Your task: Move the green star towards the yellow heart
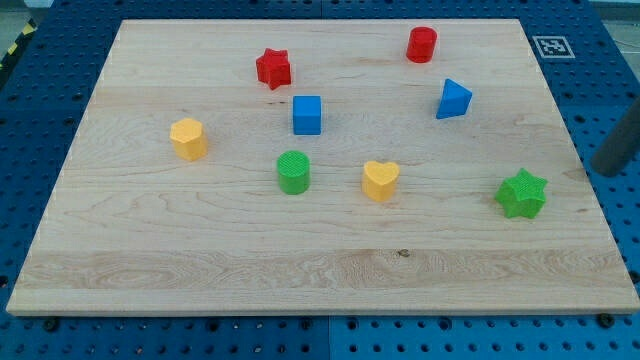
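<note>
The green star [522,193] lies on the wooden board [320,260] at the view's right. The yellow heart [380,180] lies near the board's middle, to the star's left. The rod comes in at the view's right edge, and my tip [604,172] is near the board's right edge, to the right of the green star and a little above it. The tip is apart from the star.
A green cylinder [294,172] stands left of the heart. A blue cube [307,114], a blue triangular block [453,98], a red star [273,68], a red cylinder [422,44] and a yellow block [188,138] lie further up and left.
</note>
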Robot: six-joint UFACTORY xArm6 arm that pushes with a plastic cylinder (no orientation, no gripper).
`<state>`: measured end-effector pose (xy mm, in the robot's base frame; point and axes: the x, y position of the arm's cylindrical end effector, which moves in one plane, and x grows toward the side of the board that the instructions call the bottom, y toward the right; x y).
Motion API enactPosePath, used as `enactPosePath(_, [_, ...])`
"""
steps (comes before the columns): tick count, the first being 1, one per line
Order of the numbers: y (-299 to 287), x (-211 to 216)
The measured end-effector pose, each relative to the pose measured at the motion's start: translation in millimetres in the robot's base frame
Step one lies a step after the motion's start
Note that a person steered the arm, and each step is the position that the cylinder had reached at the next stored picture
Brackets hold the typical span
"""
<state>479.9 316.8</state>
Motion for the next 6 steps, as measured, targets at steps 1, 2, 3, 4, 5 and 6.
enactPosePath(1, [-20.6,16.9])
enactPosePath(2, [-30.2,16.9])
enactPosePath(3, [-50.1,16.9])
enactPosePath(4, [-65.8,16.9])
enactPosePath(5, [-87.0,16.9])
enactPosePath(6, [-87.0,16.9])
